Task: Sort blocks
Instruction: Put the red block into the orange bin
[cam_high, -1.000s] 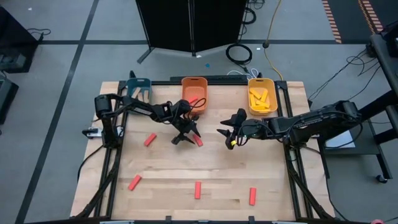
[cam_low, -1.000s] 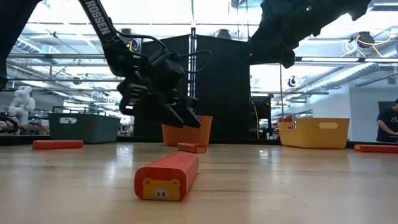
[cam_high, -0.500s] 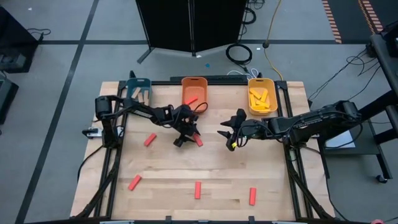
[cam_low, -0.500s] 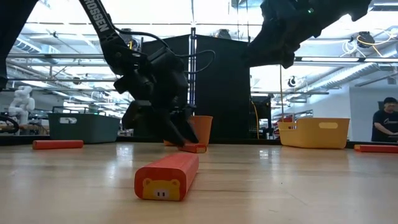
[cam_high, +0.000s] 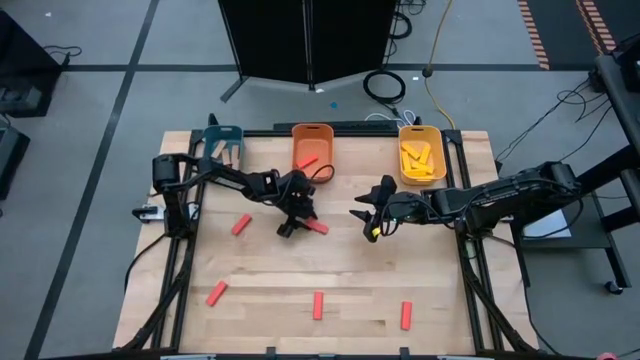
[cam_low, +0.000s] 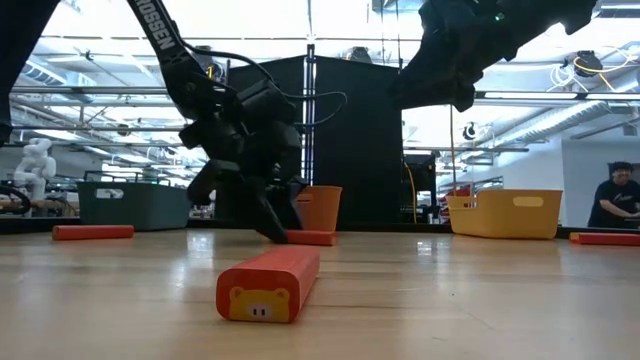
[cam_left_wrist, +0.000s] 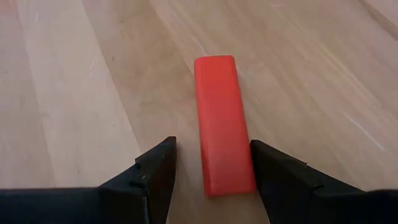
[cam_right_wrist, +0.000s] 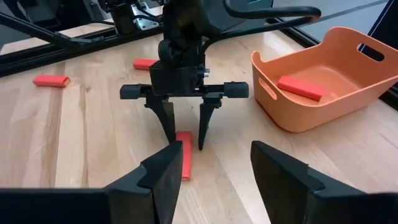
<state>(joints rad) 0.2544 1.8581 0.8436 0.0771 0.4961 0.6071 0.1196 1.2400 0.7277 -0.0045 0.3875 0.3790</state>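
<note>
A red block (cam_left_wrist: 221, 127) on the bench (cam_high: 350, 280) is straddled by the left gripper (cam_right_wrist: 185, 140), jaws open for the pinch, while the right gripper (cam_high: 368, 222) is held nearby, jaws open.

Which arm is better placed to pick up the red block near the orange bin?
The left. Its pincer is open and down at the table, fingers either side of the red block. The right pincer is open too, but hangs apart from that block, above the table.
</note>
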